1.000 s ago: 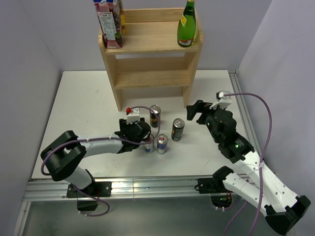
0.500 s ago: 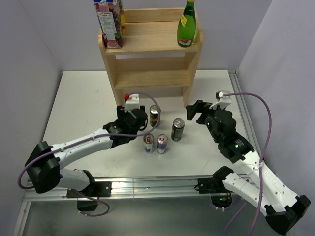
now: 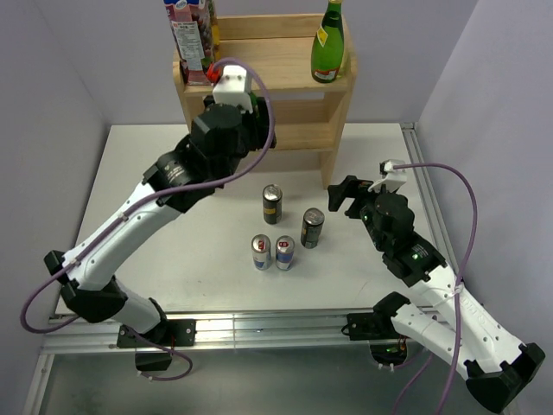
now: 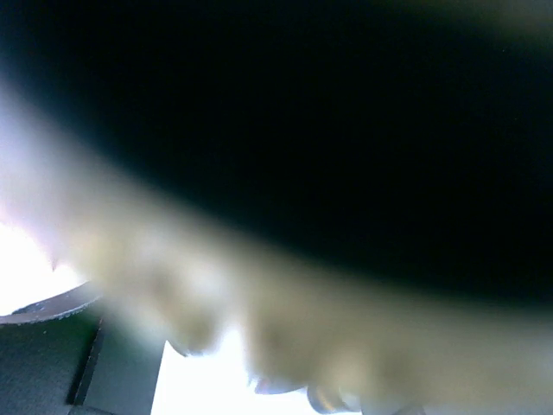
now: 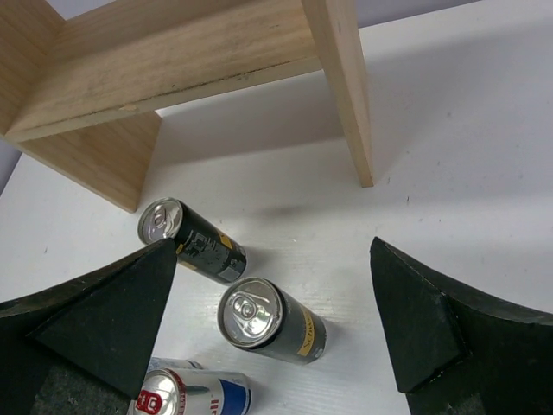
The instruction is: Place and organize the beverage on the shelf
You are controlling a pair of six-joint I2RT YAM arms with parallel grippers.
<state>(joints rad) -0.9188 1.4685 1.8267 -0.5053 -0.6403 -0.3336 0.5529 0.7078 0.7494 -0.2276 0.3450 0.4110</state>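
My left claw hangs close before the shelf, which stands at the far edge of the table. Its camera is smothered, but its fingers are well apart. Working blind there, I could jolt the shelf and topple the green bottle. My right claw is spread and empty. The cans stand mid-table, long axes vertical, tops up.

Count on the table: 4 cans, all upright.
- Dark cans: 2, the left dark can and the right dark can.
- Silver red-and-blue cans: 2, the left silver can and the right silver can.

Wooden two-tier shelf: 1.

On its top tier:
- green glass bottle: 1
- juice carton: 1
- a yellow item behind the carton, mostly hidden; kind not determinable.

Robot arms: 2, the left arm and the right arm.
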